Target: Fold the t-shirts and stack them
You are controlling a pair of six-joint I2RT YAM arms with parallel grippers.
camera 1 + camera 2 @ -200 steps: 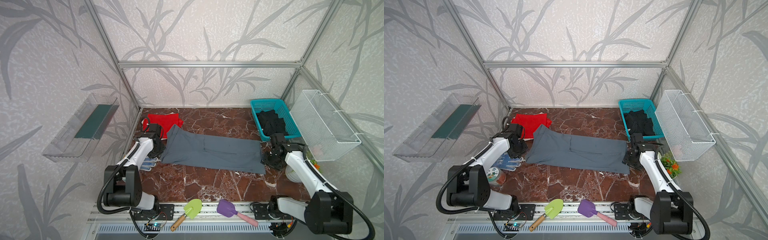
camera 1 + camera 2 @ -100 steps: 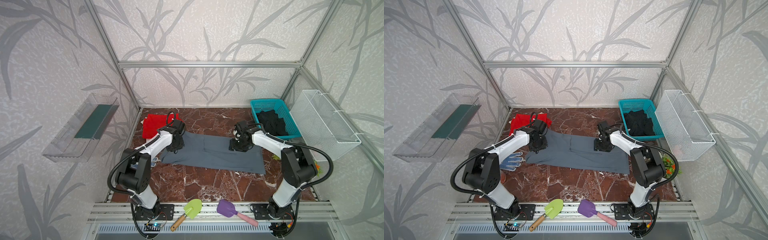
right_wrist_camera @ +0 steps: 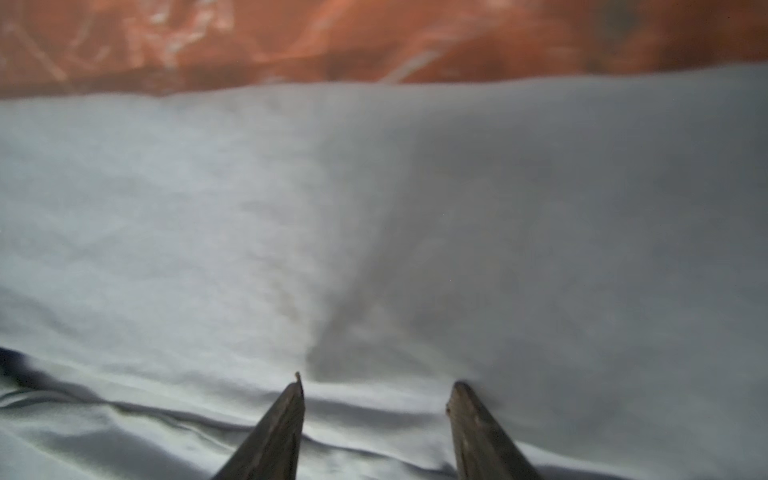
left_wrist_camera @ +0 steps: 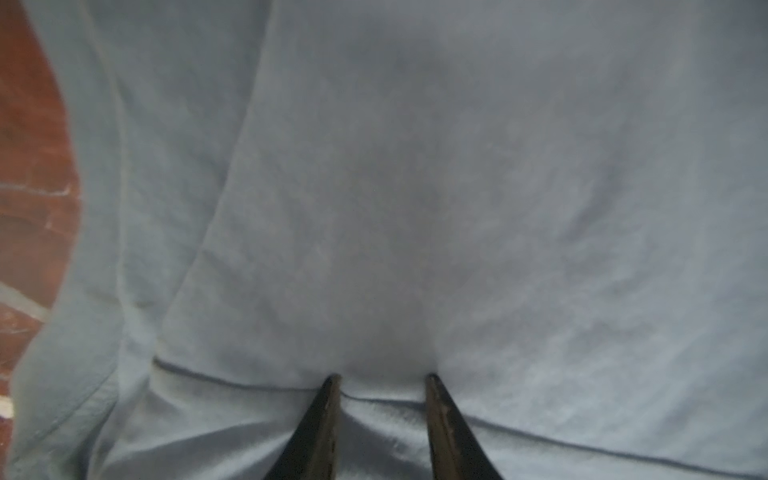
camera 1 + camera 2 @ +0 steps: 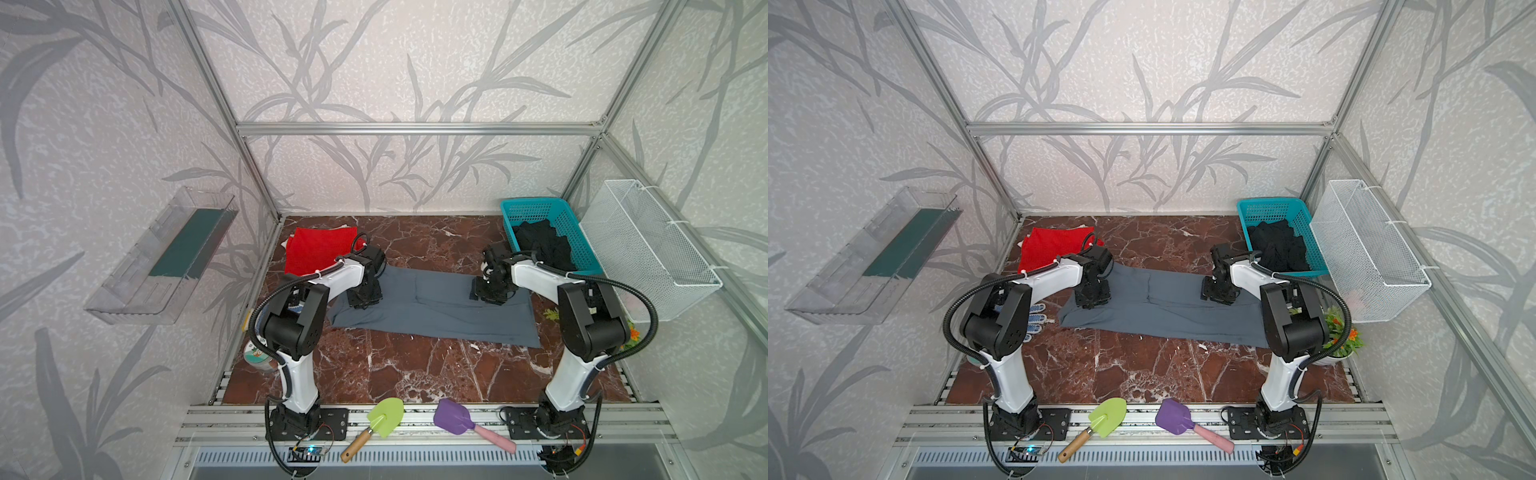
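The slate grey-blue t-shirt (image 5: 432, 309) (image 5: 1163, 309) lies as a long folded strip across the marble floor. My left gripper (image 5: 365, 297) (image 5: 1092, 296) points down on its left end. In the left wrist view it (image 4: 382, 378) is open, tips touching the cloth (image 4: 415, 187) astride a fold edge. My right gripper (image 5: 490, 291) (image 5: 1219, 291) stands on the strip's right part, open (image 3: 376, 384), tips on the cloth (image 3: 291, 208). The red t-shirt (image 5: 318, 249) lies folded at the back left. The black t-shirt (image 5: 540, 245) sits crumpled in the teal basket (image 5: 532, 205).
A white wire basket (image 5: 648, 249) hangs on the right wall and a clear shelf (image 5: 166, 257) on the left wall. A dotted glove (image 5: 1034, 318) lies left of the strip. A potted plant (image 5: 1343, 336) stands at the right. Green (image 5: 384, 417) and purple (image 5: 453, 417) shovels lie on the front rail.
Both grippers have moved inward from the strip's outer ends and now stand on the grey-blue t-shirt. The t-shirt itself has slid slightly to the right.
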